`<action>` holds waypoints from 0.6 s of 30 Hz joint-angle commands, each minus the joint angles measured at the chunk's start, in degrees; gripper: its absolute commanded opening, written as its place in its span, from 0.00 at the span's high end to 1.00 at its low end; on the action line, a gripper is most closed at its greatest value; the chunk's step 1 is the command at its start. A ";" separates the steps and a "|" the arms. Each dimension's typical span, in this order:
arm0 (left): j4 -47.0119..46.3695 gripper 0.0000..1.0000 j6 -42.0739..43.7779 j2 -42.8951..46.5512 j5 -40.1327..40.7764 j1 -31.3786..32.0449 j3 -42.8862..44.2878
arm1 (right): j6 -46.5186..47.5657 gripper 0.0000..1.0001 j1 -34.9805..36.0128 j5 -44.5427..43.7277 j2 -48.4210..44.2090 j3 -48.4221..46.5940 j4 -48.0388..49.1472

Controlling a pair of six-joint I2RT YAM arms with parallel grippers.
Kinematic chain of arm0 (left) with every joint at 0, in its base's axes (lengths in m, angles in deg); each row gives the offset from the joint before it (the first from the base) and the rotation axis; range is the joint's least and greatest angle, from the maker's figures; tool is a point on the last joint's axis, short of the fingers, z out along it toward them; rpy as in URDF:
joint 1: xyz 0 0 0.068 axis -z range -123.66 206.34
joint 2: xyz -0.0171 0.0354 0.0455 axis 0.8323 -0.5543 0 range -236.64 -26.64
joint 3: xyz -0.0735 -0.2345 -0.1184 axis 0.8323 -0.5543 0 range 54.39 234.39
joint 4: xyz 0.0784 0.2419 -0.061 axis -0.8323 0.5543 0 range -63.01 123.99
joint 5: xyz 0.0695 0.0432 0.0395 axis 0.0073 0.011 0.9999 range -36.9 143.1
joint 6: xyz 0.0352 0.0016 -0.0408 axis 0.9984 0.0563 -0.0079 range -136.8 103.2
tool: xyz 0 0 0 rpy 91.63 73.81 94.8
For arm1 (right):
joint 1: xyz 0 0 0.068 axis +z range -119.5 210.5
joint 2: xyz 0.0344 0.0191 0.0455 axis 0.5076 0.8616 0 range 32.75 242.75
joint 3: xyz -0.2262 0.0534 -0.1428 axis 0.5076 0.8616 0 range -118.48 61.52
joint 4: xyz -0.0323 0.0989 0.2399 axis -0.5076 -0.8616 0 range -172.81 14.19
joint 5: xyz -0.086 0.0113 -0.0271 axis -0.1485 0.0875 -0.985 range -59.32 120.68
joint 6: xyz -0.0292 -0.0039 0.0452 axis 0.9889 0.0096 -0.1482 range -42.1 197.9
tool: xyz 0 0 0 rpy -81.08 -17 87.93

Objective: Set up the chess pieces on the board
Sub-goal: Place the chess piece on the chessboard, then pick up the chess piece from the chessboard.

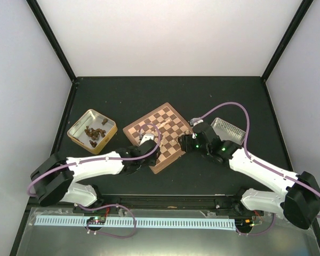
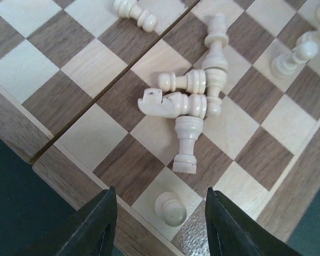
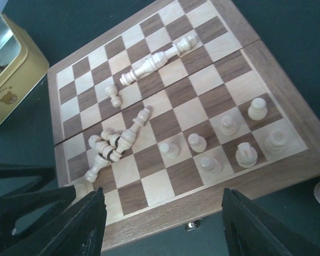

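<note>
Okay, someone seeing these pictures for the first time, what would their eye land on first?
A heap of toppled cream pieces lies tangled on the board, near the edge closest to the left arm. Just below it, one pawn stands upright on an edge square between the open fingers of the left hand, with a gap on both sides. In the right wrist view, several standing pieces form two rows by the right corner.

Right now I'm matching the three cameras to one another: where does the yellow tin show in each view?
Top external: yellow tin in the left half, just left of the board.
Left wrist: not in it.
Right wrist: yellow tin in the top-left corner, cut off by the picture's edge.
Shared landmark: the board, in all three; the fallen cream pieces heaped on it show in both wrist views.
</note>
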 commanded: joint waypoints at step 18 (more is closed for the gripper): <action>0.49 0.56 1.42 25.79 -5.79 -15.27 -3.59 | -0.61 0.48 5.72 7.76 23.10 -16.39 -7.41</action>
